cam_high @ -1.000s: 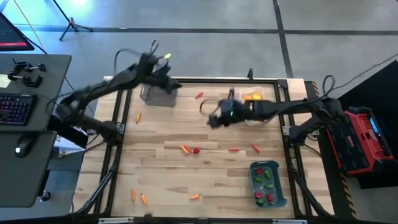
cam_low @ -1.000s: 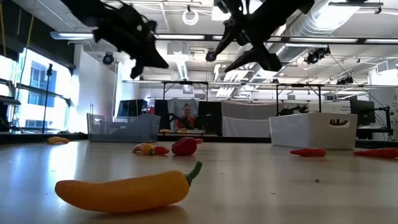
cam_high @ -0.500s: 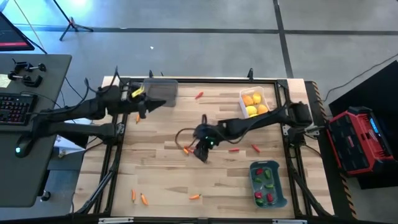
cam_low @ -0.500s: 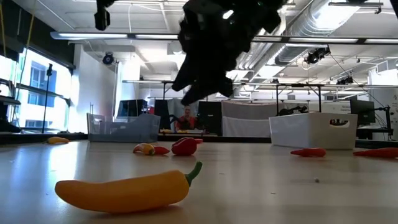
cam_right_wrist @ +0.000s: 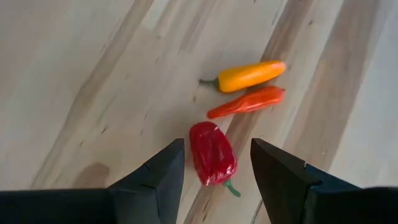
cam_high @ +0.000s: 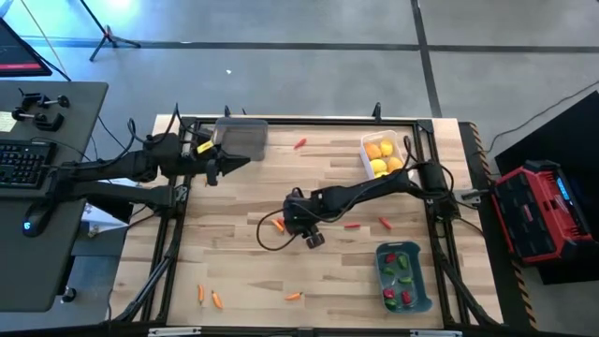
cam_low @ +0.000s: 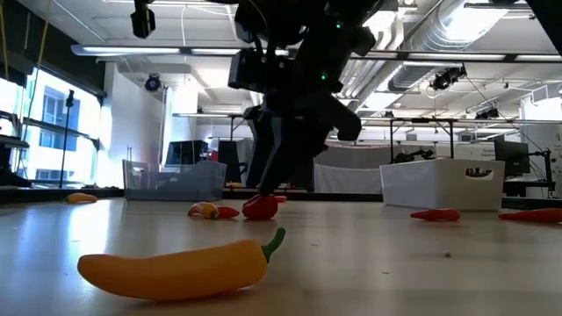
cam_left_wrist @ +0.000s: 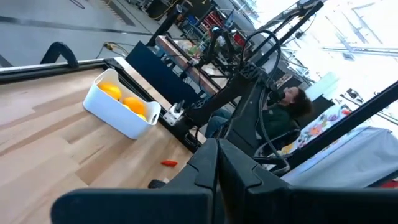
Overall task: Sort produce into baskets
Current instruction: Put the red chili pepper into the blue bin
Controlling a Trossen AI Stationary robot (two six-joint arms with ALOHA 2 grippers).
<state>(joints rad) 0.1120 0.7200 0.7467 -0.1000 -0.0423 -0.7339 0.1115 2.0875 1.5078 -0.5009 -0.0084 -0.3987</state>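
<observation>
Wooden counter (cam_high: 234, 243) is seen from above. Right gripper (cam_right_wrist: 214, 163) has been lowered, jaws open, astride a red pepper (cam_right_wrist: 212, 153) mid-counter; a grasp seems imminent. Left gripper (cam_high: 217, 167), jaws closed, is parked near the grey basket (cam_high: 242, 137).

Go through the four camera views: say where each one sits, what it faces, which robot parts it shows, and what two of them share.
High view: above the table, looking straight down; both arms, white basket.
Low view: at tabletop height, facing the room; right arm descending over the red pepper.
Left wrist view: on the left arm, facing across the table; its shut fingers, white basket.
Right wrist view: on the right arm, looking down; open right gripper over the red pepper.
Shared: low and right wrist views both show the red pepper.
</observation>
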